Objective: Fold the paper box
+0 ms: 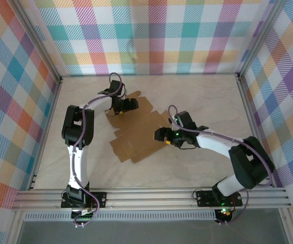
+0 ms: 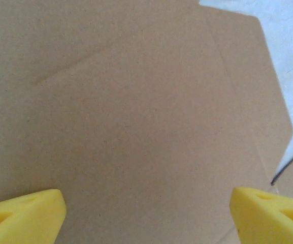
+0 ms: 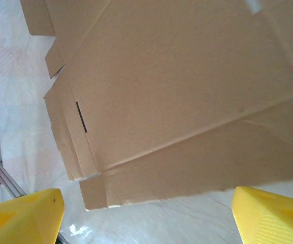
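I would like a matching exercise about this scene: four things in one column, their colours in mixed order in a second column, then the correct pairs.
Things:
1. paper box
2. table
3. fingers
4. walls

Colours:
a. yellow
b. checked, many colours
c. brown
d. pale beige

Pairs: 1-c; 2-d; 3-a; 4-b

Pale, marble-patterned table (image 1: 207,107). Along its near edge, a ribbed aluminium rail (image 1: 151,195). Around its other three sides, checked cloth walls (image 1: 161,35) in pastel pink, teal, orange and purple, framed at its far corners by slim metal posts (image 1: 261,38).
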Robot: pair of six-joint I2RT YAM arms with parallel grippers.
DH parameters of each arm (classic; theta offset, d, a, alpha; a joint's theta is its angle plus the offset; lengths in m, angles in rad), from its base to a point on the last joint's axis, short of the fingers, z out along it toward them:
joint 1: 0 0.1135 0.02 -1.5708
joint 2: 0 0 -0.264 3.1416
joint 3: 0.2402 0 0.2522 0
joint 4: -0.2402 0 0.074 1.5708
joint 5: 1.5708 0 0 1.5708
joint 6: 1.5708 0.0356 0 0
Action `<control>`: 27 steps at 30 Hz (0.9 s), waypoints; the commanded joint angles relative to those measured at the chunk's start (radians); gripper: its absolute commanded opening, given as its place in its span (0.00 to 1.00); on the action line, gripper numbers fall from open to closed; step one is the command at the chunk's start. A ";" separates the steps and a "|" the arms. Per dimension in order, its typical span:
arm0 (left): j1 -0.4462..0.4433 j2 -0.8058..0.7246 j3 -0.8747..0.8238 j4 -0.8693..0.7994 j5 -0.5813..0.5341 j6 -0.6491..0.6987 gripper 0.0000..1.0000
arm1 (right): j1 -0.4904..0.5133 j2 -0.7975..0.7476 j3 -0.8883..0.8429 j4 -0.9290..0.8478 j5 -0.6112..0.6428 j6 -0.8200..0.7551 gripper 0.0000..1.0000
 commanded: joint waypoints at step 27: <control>-0.144 -0.505 -0.730 0.167 -0.144 -0.407 0.85 | -0.241 0.495 0.668 -0.236 -0.104 -0.269 0.86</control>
